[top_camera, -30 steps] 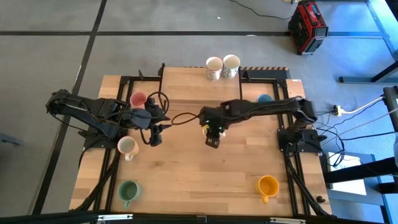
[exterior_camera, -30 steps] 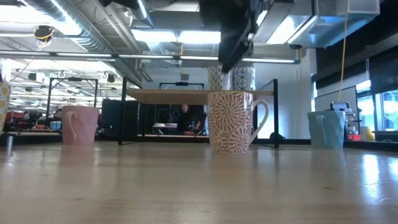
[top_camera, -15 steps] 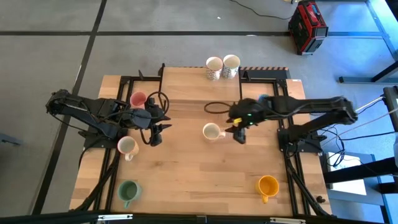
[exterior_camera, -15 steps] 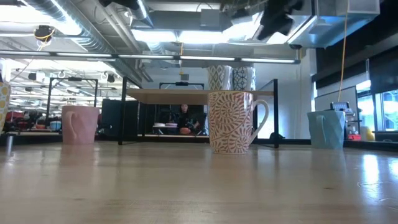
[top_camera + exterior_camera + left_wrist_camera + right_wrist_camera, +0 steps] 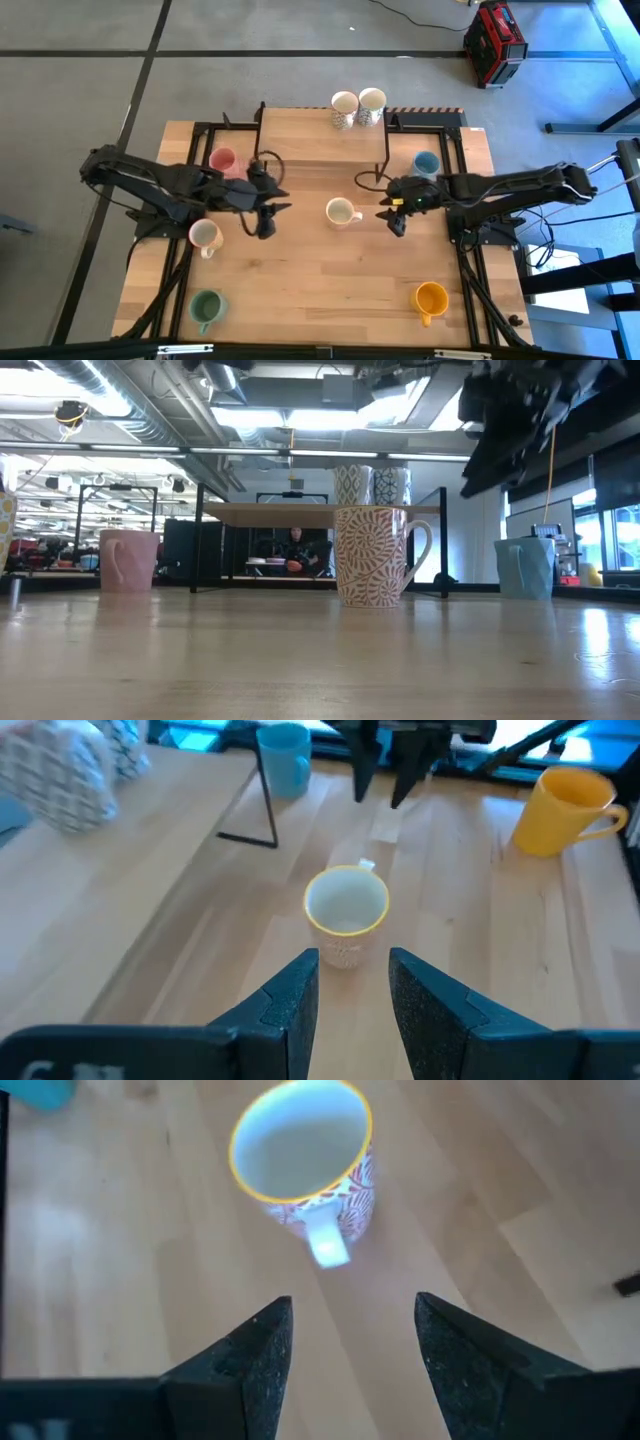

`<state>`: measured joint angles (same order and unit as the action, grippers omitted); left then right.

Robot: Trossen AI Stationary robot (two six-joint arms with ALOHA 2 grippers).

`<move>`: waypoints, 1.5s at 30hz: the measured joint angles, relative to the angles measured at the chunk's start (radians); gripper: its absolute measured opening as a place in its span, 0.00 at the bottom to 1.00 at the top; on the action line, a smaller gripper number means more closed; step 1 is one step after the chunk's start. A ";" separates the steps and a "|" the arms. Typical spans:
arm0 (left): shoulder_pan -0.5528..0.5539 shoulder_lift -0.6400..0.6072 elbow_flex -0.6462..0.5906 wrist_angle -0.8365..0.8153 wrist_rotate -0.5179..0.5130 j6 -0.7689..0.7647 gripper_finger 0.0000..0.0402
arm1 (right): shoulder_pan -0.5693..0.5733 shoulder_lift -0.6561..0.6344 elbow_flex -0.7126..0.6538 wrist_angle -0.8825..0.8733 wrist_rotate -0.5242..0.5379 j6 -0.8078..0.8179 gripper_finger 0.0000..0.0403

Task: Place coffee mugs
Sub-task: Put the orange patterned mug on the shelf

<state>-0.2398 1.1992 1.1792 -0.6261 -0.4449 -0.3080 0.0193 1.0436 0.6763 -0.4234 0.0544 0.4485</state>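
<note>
Coffee mugs stand scattered across the wooden tabletop (image 5: 300, 290) in the high view: a patterned cream mug (image 5: 342, 212) upright at the centre, a pink mug (image 5: 222, 160) and a white mug (image 5: 204, 236) toward the left, a green mug (image 5: 206, 308) at the near left corner, an orange-yellow mug (image 5: 431, 298) at the near right, a light blue mug (image 5: 426, 163) on the right, and two cream mugs (image 5: 357, 107) side by side on the raised shelf (image 5: 310, 135) at the far edge. The left claw (image 5: 268, 213) hovers to the left of the centre mug, empty. The right claw (image 5: 394, 215) hangs just right of it, its fingers parted around nothing.

At tabletop level, the patterned cream mug (image 5: 376, 556) stands upright mid-frame, handle to the right, with the pink mug (image 5: 128, 560) at left and the light blue mug (image 5: 523, 568) at right. A dark arm (image 5: 520, 415) crosses overhead at upper right. A person (image 5: 296, 550) sits in the room beyond.

From the left wrist, that claw's two dark fingers (image 5: 283, 1005) stand moderately apart, the patterned mug (image 5: 346, 910) just beyond them and untouched; the orange-yellow mug (image 5: 564, 812) and light blue mug (image 5: 285, 760) sit farther off, as does the other arm's claw (image 5: 390, 775).

From the right wrist, its fingers (image 5: 250, 1355) are spread wide and clear of the patterned mug (image 5: 305, 1160), whose handle points toward them.
</note>
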 joint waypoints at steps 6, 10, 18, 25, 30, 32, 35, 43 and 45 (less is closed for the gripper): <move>0.001 0.166 0.000 0.113 0.015 -0.033 0.29 | -0.001 0.089 -0.052 0.070 0.166 -0.035 0.49; 0.001 0.284 -0.001 0.172 0.060 -0.093 0.29 | -0.002 0.179 -0.052 0.149 0.250 -0.036 0.49; 0.001 0.488 -0.002 0.201 0.082 -0.288 0.29 | -0.002 0.328 -0.050 0.358 0.202 -0.147 0.49; 0.016 0.611 -0.003 0.359 0.009 -0.352 0.29 | -0.001 0.354 -0.049 0.381 0.127 -0.170 0.49; 0.052 0.623 -0.002 0.335 -0.054 -0.431 0.29 | 0.000 0.354 -0.049 0.380 0.050 -0.166 0.49; 0.063 0.620 -0.002 0.308 -0.094 -0.443 0.29 | 0.000 0.354 -0.049 0.406 0.014 -0.165 0.49; 0.090 0.617 -0.002 0.290 -0.130 -0.443 0.29 | 0.001 0.354 -0.049 0.452 -0.019 -0.129 0.49; 0.159 0.611 -0.002 0.250 -0.117 -0.411 0.29 | 0.001 0.363 -0.049 0.569 -0.057 -0.111 0.49; 0.167 0.583 -0.002 0.235 -0.116 -0.367 0.29 | 0.001 0.381 -0.049 0.611 -0.083 -0.111 0.49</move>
<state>-0.0731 1.7823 1.1769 -0.3911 -0.5607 -0.6747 0.0200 1.4242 0.6270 0.1875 -0.0283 0.3370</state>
